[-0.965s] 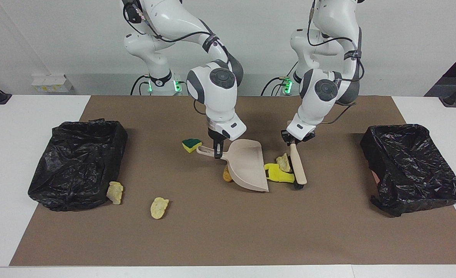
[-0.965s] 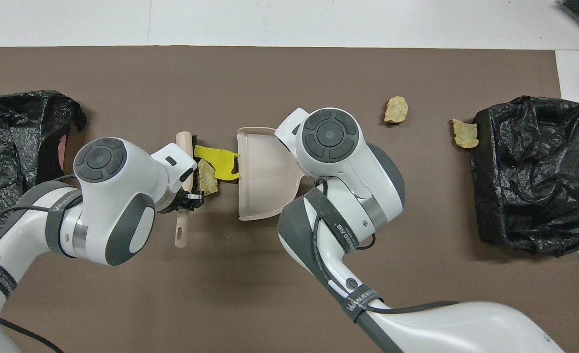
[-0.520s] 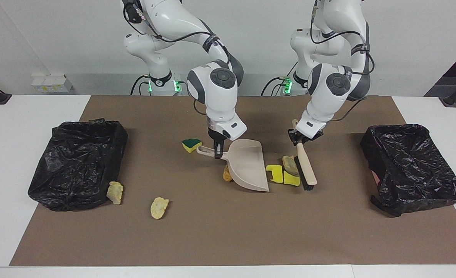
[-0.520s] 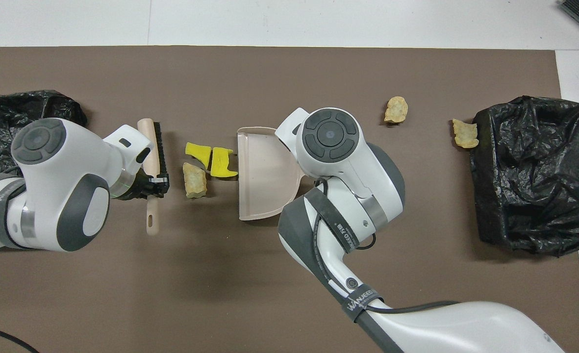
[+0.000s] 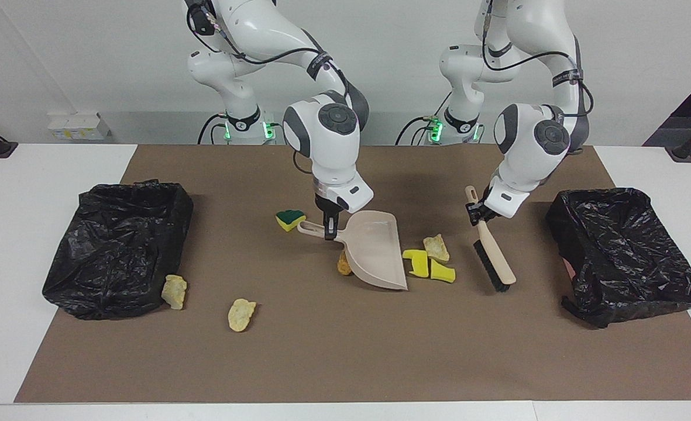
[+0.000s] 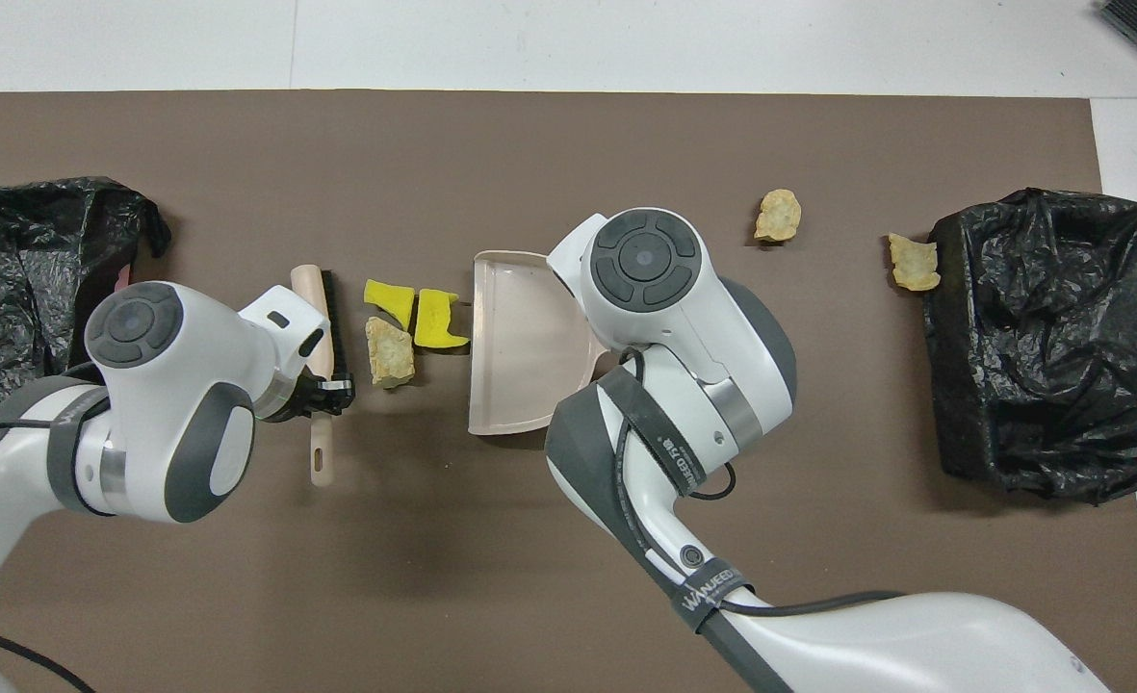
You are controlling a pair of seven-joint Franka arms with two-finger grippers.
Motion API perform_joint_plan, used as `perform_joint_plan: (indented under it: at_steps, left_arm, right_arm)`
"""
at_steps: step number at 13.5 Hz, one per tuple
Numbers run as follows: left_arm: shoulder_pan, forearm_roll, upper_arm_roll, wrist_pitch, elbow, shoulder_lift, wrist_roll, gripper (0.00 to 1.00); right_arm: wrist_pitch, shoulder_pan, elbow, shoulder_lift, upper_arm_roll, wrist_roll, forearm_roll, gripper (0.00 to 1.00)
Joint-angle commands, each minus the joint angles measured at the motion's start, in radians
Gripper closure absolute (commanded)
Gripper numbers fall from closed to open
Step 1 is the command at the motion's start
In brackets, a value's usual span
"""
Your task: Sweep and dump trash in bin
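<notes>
since a second ago the brush (image 5: 494, 257) has swung away from the scraps toward the left arm's end of the table, and two yellow sponge pieces (image 5: 428, 265) and a tan chunk (image 5: 437, 247) now lie uncovered just beside the dustpan (image 5: 374, 251) mouth. another brown chunk (image 5: 344, 264) peeks out at the dustpan's edge, and a yellow-and-green wedge (image 5: 289, 219) sits near its handle, nearer the robots. two more tan chunks (image 5: 241, 314) (image 5: 174, 291) lie toward the right arm's end, one touching a black-lined bin (image 5: 117, 245). the right gripper (image 5: 329, 231) is clamped on the dustpan handle. the left gripper (image 5: 478, 213) is clamped on the brush handle. a second black-lined bin (image 5: 626, 251) stands at the left arm's end.
</notes>
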Motion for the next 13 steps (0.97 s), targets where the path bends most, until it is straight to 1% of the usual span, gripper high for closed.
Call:
perform_joint_plan:
  at_steps: [1,3,5,7,9,10,12,13]
  left_arm:
    - [-0.073,-0.014,0.011,0.044,-0.037,-0.035,-0.052,1.00]
    - [-0.095,-0.022,0.008,0.045,-0.040,-0.035,-0.055,1.00]
    - [-0.119,-0.072,0.008,0.049,-0.038,-0.035,-0.054,1.00]
    - [-0.141,-0.077,0.006,0.049,-0.037,-0.036,-0.052,1.00]
    - [-0.167,-0.123,0.008,0.042,-0.018,-0.032,-0.054,1.00]
    - [-0.165,-0.123,0.011,0.022,0.012,-0.024,-0.057,1.00]
    - [-0.147,-0.112,0.018,-0.040,0.058,-0.035,-0.055,1.00]
    - [-0.110,-0.100,0.020,-0.088,0.083,-0.035,-0.054,1.00]
  right_arm:
    - [-0.095,0.005,0.024,0.016,0.000,0.027,-0.079,1.00]
    - [-0.140,-0.005,0.024,0.009,0.000,0.024,-0.107,1.00]
    - [-0.146,-0.013,0.052,0.005,0.004,0.025,-0.096,1.00]
    - [-0.119,-0.013,0.058,0.008,0.004,0.030,-0.082,1.00]
    - [-0.108,-0.007,0.057,0.012,0.004,0.031,-0.082,1.00]
    - [-0.108,-0.001,0.057,0.021,0.004,0.033,-0.088,1.00]
    - [-0.103,0.002,0.058,0.033,0.004,0.039,-0.091,1.00]
    - [-0.102,0.004,0.058,0.033,0.003,0.041,-0.091,1.00]
